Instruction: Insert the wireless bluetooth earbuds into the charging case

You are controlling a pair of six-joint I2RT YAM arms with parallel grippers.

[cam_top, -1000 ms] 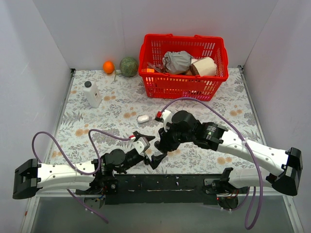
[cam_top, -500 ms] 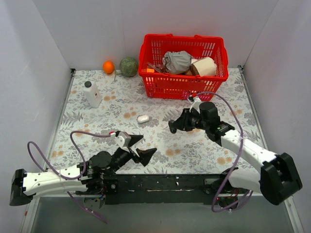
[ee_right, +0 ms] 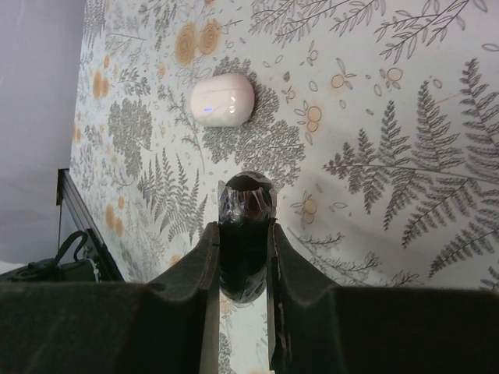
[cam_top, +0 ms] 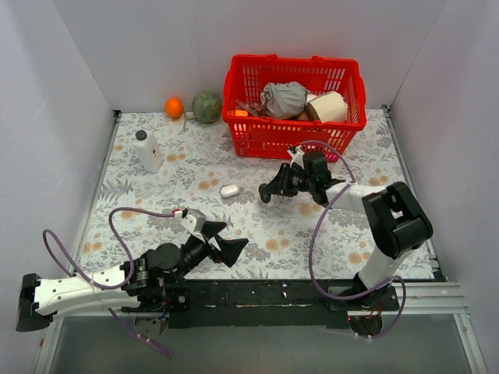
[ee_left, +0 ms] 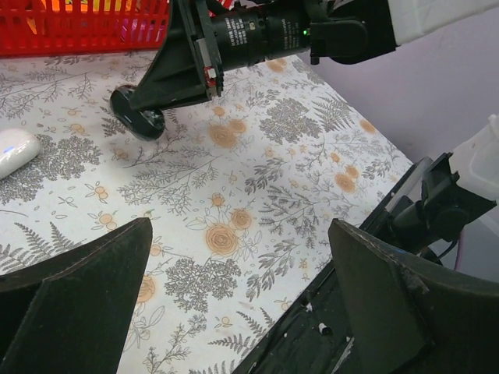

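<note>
The charging case point(cam_top: 229, 190) is a small glossy white pebble with its lid shut, lying on the floral cloth. It also shows in the left wrist view point(ee_left: 15, 152) and in the right wrist view point(ee_right: 222, 101). My right gripper point(cam_top: 268, 193) is shut on a black oval object point(ee_right: 245, 202), held just right of the case and a little above the cloth point(ee_left: 139, 118). My left gripper point(cam_top: 231, 236) is open and empty, raised near the front edge point(ee_left: 238, 234). The tiny black earbuds are not in view.
A red basket point(cam_top: 295, 134) with crumpled items stands at the back, close behind my right arm. A white bottle with a black cap point(cam_top: 148, 152) stands at the back left. An orange point(cam_top: 174, 107) and a green ball point(cam_top: 207, 107) lie by the back wall.
My right gripper has carried the black oval object from the front centre back and down toward the case, its forearm swinging right. My left gripper has drawn back to the left, still open.
</note>
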